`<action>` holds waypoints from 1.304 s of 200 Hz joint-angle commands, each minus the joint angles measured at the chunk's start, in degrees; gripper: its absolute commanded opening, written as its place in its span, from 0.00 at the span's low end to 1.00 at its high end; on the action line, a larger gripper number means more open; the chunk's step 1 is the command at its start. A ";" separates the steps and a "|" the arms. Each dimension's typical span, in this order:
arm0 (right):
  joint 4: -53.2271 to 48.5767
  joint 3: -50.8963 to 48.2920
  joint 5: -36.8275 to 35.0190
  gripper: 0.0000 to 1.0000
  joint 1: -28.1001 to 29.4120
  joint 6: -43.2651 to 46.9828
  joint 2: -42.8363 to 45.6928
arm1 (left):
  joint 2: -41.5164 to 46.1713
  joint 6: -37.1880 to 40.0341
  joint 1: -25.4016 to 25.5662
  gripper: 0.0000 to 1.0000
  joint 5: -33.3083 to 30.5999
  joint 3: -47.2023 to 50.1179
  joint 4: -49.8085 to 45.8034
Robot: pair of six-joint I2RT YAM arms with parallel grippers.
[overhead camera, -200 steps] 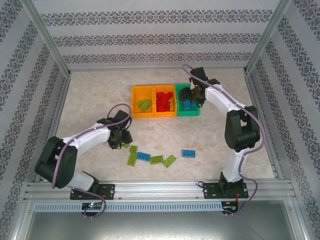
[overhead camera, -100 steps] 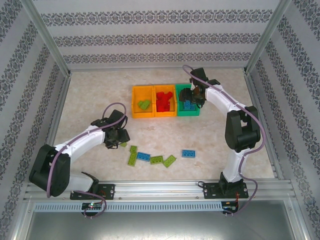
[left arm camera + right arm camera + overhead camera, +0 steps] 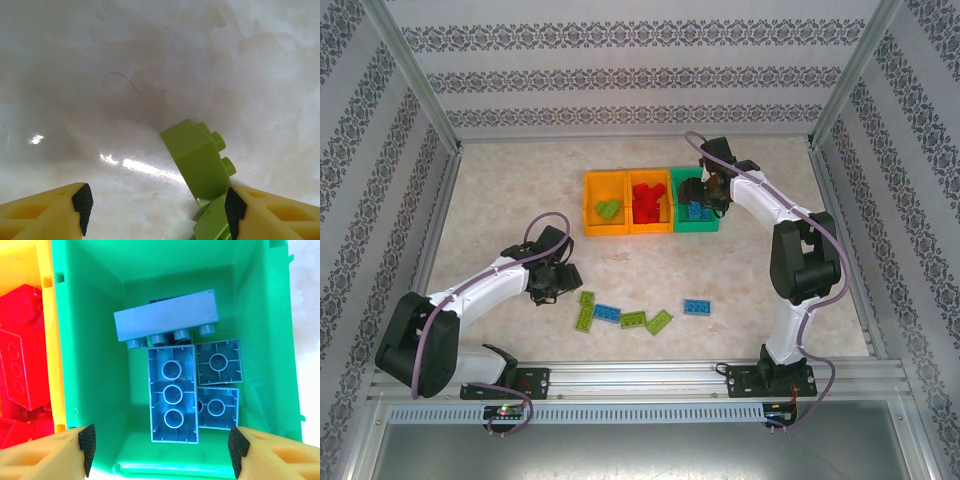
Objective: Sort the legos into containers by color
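On the table lie loose legos: green ones [image 3: 587,298] [image 3: 584,318] [image 3: 633,320] [image 3: 658,321] and blue ones [image 3: 608,313] [image 3: 697,306]. My left gripper [image 3: 552,284] hovers low just left of them, open [image 3: 157,205]. A light green lego [image 3: 197,160] stands tilted on the table beside its right fingertip [image 3: 234,210], with another green piece [image 3: 215,225] against that pad. The containers stand in a row: an orange bin [image 3: 590,203] with green legos, an orange bin [image 3: 634,203] with red legos [image 3: 20,365], and a green bin [image 3: 680,205]. My right gripper [image 3: 161,447] hangs open over the green bin [image 3: 90,340], which holds several blue legos [image 3: 172,395].
Aluminium frame posts [image 3: 410,75] and patterned walls enclose the marble table [image 3: 500,200]. Bare room lies left of the bins and at the far right [image 3: 820,300]. A thin hair-like strand [image 3: 122,80] lies on the tabletop ahead of the left gripper.
My left gripper shifted slightly left and toward the near edge, and its jaws spread wider. The right arm stayed still over the green bin.
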State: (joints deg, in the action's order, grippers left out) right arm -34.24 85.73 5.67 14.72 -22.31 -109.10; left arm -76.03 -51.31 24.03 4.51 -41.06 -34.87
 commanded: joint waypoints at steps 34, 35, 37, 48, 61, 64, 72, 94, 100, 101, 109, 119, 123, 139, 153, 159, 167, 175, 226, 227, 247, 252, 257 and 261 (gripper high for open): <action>0.22 -1.45 0.92 0.73 -0.44 -0.46 2.04 | 0.05 -1.81 1.12 0.74 -0.82 -2.63 0.96; 0.22 -1.45 0.96 0.73 -0.42 -0.46 2.05 | -0.02 -1.84 1.11 0.74 -0.82 -2.67 1.00; 0.29 -1.42 0.93 0.73 -0.42 -0.46 2.00 | -0.05 -1.95 1.11 0.74 -0.78 -2.64 1.09; 0.31 -1.45 1.01 0.73 -0.56 -0.55 1.92 | -0.57 -2.37 1.19 0.74 -0.58 -2.50 2.08; 0.36 -1.40 1.01 0.74 -0.53 -0.52 1.87 | -1.89 -2.73 1.16 0.73 0.15 -2.53 3.40; 0.35 -1.36 1.01 0.74 -0.52 -0.54 1.80 | -2.31 -2.74 1.11 0.73 0.41 -2.61 3.73; 0.39 -1.36 1.03 0.73 -0.52 -0.55 1.78 | -3.40 -2.76 1.20 0.72 1.16 -2.84 4.55; 0.53 -1.61 1.09 0.74 -0.63 -0.57 2.10 | -6.42 -2.35 1.47 0.69 1.90 -3.91 5.32; 0.54 -1.71 1.10 0.74 -0.68 -0.59 2.28 | -6.97 -2.22 1.46 0.68 1.91 -4.30 5.49; 0.60 -1.75 1.10 0.74 -0.71 -0.57 2.30 | -7.09 -2.22 1.50 0.67 1.95 -4.39 5.50; 0.87 -2.01 1.08 0.74 -0.70 -0.67 2.61 | -7.70 -2.05 1.52 0.65 1.95 -4.78 5.75; 1.27 -2.37 1.09 0.74 -0.67 -0.77 3.14 | -8.51 -1.78 1.55 0.61 2.07 -5.23 6.04; 1.40 -2.54 1.10 0.74 -0.70 -0.88 3.42 | -8.81 -1.67 1.55 0.59 2.13 -5.54 6.00; 1.98 -3.15 1.11 0.74 -0.76 -1.06 4.51 | -9.98 -1.17 1.55 0.51 2.08 -6.14 5.96; 2.24 -3.62 0.93 0.74 -0.86 -1.03 5.61 | -10.50 -0.82 1.60 0.43 1.63 -6.33 6.04; 2.32 -3.92 0.92 0.74 -0.83 -1.07 6.14 | -10.62 -0.56 1.57 0.39 1.26 -6.32 5.96; 2.36 -4.29 0.92 0.75 -0.97 -0.86 6.97 | -10.65 -0.27 1.59 0.35 0.81 -6.47 5.80; 2.27 -5.00 0.91 0.75 -0.97 -0.65 7.87 | -10.68 0.04 1.54 0.32 0.31 -6.74 5.56; 1.45 -16.52 1.91 0.75 -0.12 -2.00 16.18 | -11.26 3.64 1.47 0.23 -1.34 -12.57 3.84; 1.37 -16.80 1.85 0.75 0.01 -2.06 16.41 | -11.30 3.70 1.46 0.23 -1.34 -12.83 3.80; -0.17 -23.76 1.21 0.76 1.81 -3.72 20.42 | -13.10 6.81 1.37 0.23 -2.01 -18.84 1.83; -0.45 -25.48 1.05 0.77 2.46 -4.45 21.47 | -13.82 7.54 1.41 0.23 -2.24 -20.68 1.40; -0.54 -27.26 0.95 0.77 3.09 -5.28 22.47 | -14.51 8.63 1.33 0.23 -2.43 -22.65 1.06; -0.59 -28.72 0.83 0.78 3.72 -5.97 23.27 | -15.11 9.39 1.24 0.23 -2.50 -24.03 0.70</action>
State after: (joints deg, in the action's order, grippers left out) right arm -31.92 64.01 6.63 15.35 -24.34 -90.24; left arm -88.77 -47.62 25.12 4.23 -57.45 -31.55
